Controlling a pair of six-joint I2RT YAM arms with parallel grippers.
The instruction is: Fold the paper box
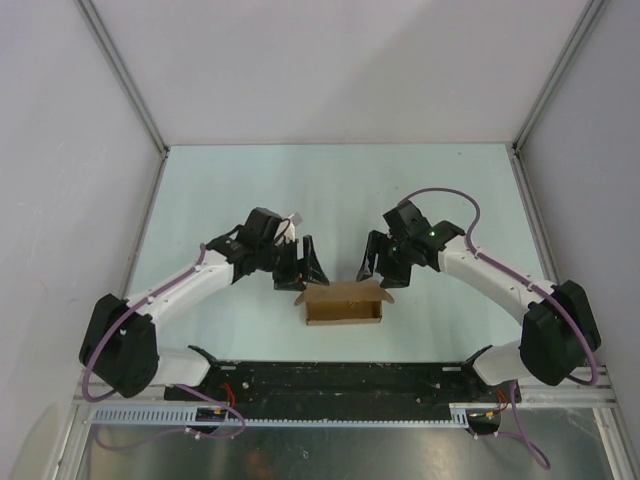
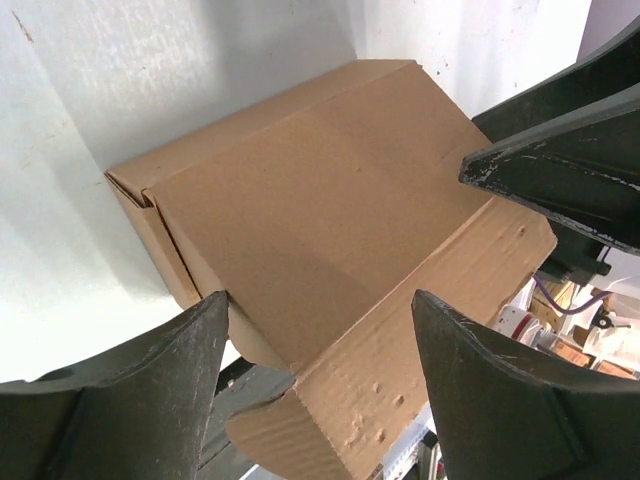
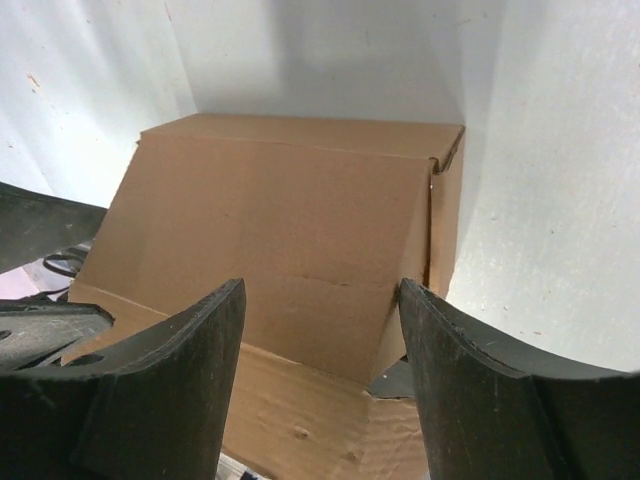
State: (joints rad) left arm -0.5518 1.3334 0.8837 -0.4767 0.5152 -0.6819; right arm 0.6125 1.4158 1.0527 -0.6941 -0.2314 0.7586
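Observation:
The paper box [image 1: 343, 305] is a small brown cardboard box lying near the table's front edge. Its long lid flap [image 2: 440, 300] is raised, not tucked in. My left gripper [image 1: 303, 272] hangs just above the box's back left corner. Its jaws are open, and in the left wrist view [image 2: 320, 300] they stand on either side of the lid flap. My right gripper [image 1: 375, 268] hangs over the back right corner. It is open too, and in the right wrist view [image 3: 321, 285] it straddles the end of the box [image 3: 270, 210]. Neither gripper holds anything.
The pale green table [image 1: 330, 190] is walled by white panels with aluminium posts at the back corners. The black base rail [image 1: 340, 378] carrying both arms runs just in front of the box. My right gripper's dark fingers [image 2: 560, 150] show at the top right of the left wrist view.

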